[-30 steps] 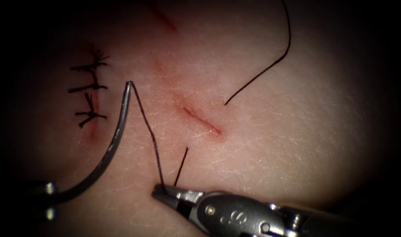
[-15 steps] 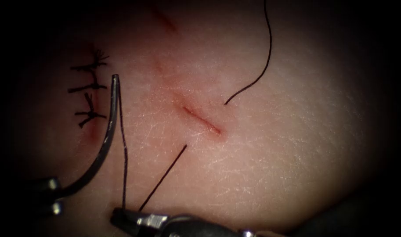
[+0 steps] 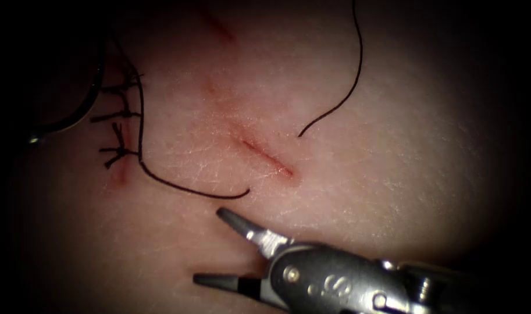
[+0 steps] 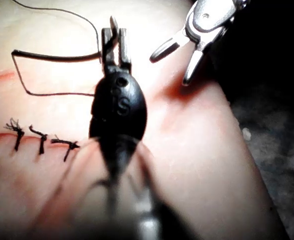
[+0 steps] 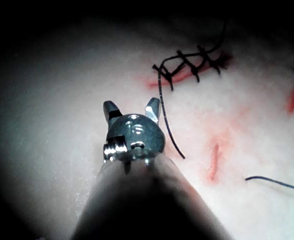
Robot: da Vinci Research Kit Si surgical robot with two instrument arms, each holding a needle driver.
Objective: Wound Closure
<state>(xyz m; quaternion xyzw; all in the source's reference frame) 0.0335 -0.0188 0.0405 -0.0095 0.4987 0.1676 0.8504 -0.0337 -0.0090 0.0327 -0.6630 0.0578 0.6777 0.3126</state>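
Note:
My left tool (image 4: pixel 114 42) has its jaws shut on the curved needle (image 4: pixel 57 56) near its pointed end. The needle (image 3: pixel 89 99) hangs free of the tissue at the far upper left, beside the stitches. Black thread (image 3: pixel 178 187) runs from the needle's tail down past the stitches and curves into the tissue just left of the short red cut (image 3: pixel 268 158). It comes out on the cut's right side and rises away (image 3: pixel 346 93). My right tool (image 3: pixel 213 247) is below the cut with its jaws wide open and holds nothing; it is seen again (image 5: pixel 131 107) near the thread (image 5: pixel 169 130).
Three finished black stitches (image 3: pixel 120 116) close an older cut on the left, with the cut's red end below them. Faint red marks (image 3: pixel 218 26) line the tissue (image 3: pixel 393 174) above the open cut. In the left wrist view the right tool (image 4: pixel 186 55) stands beside the left jaws.
The right tool let go of the thread, opened and moved up to the right. The left tool carried the needle up and left, and the thread now lies in a slack curve.

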